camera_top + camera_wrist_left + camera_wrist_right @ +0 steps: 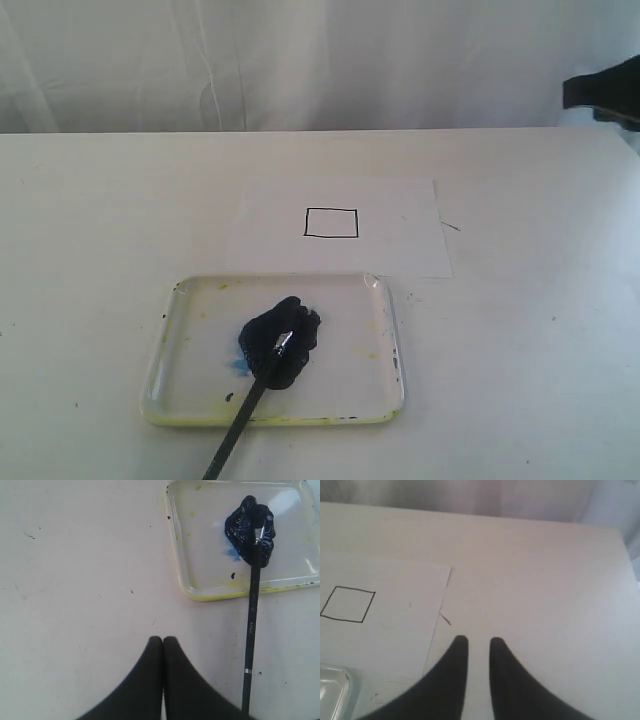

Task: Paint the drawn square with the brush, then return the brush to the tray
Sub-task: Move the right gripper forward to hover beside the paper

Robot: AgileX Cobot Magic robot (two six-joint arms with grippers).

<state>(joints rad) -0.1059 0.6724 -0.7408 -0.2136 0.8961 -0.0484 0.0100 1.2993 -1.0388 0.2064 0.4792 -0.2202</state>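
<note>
While the brush (253, 397) rests in the tray (345, 350), my left gripper (163, 639) is closed, empty. My right gripper (476, 641) stands narrowly parted.

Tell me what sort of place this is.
Likely a staged tabletop test bench: a plain white table, a white curtain behind, and a paint tray, brush and drawn square laid out.

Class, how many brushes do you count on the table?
1. The brush lies with its tip in the dark paint on the tray, handle overhanging the tray's near edge. No other shows.
</note>
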